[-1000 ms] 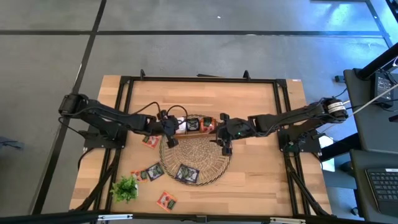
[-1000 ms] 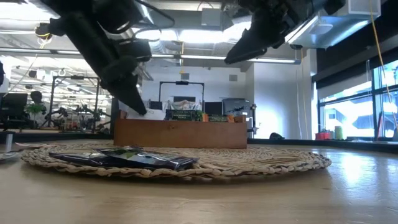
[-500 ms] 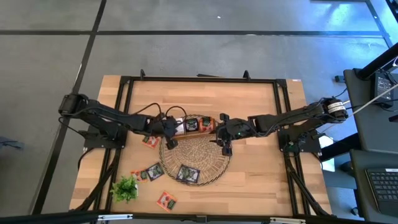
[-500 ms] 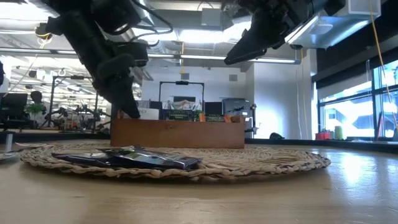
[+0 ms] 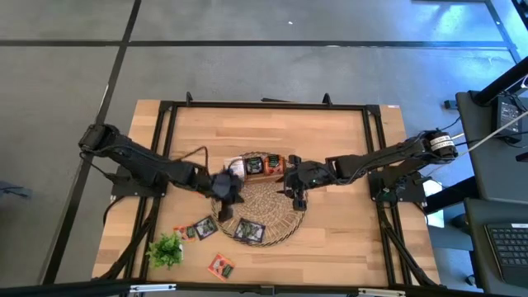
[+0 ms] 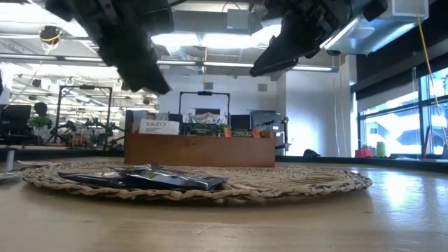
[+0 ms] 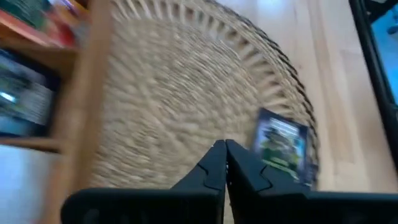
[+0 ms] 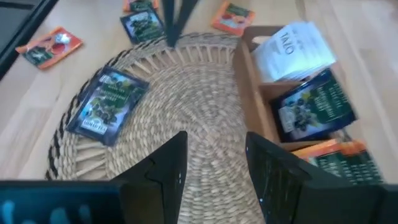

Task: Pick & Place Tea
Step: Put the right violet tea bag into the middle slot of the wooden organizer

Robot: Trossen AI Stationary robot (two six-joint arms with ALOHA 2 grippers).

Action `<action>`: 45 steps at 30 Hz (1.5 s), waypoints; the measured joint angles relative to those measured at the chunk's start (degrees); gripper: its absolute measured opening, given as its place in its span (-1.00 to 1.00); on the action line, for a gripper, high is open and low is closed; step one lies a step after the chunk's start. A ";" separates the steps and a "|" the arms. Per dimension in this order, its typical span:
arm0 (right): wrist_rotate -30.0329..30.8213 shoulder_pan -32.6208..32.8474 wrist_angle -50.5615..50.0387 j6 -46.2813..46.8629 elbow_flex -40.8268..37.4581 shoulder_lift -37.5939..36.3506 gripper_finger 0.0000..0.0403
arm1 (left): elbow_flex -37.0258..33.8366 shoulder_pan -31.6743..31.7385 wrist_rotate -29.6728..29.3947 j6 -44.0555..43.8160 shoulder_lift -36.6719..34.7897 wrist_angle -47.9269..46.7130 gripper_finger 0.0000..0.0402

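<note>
Reaching for next sachet: our left claw (image 7: pixel 225 163), pinched shut and empty, hangs over the mat (image 5: pixel 272 206). Dark sachet (image 7: pixel 283 149) lies just ahead, near the rim; we should open first, then descend squarely. Right claw (image 8: pixel 214 163), part open, empty, waits beside the tray (image 8: pixel 245 93).

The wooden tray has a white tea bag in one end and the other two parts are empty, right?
Not quite. The wooden tray does hold a white tea bag in one end, but the other two parts are not empty: the right wrist view shows a dark tea bag in the middle part and an orange one in the far end.
</note>
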 joint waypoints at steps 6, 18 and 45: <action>-2.71 2.51 5.87 1.73 -0.02 6.16 -0.18 | -0.02 -6.58 -0.36 -5.05 8.52 8.62 -0.99; -13.02 7.10 19.67 1.44 0.00 17.81 -0.18 | 0.04 -11.48 0.11 -9.78 19.12 20.08 -0.99; -12.62 9.08 31.37 -3.24 6.60 35.28 -0.18 | 0.04 -11.42 -5.93 -23.88 19.20 25.28 -0.99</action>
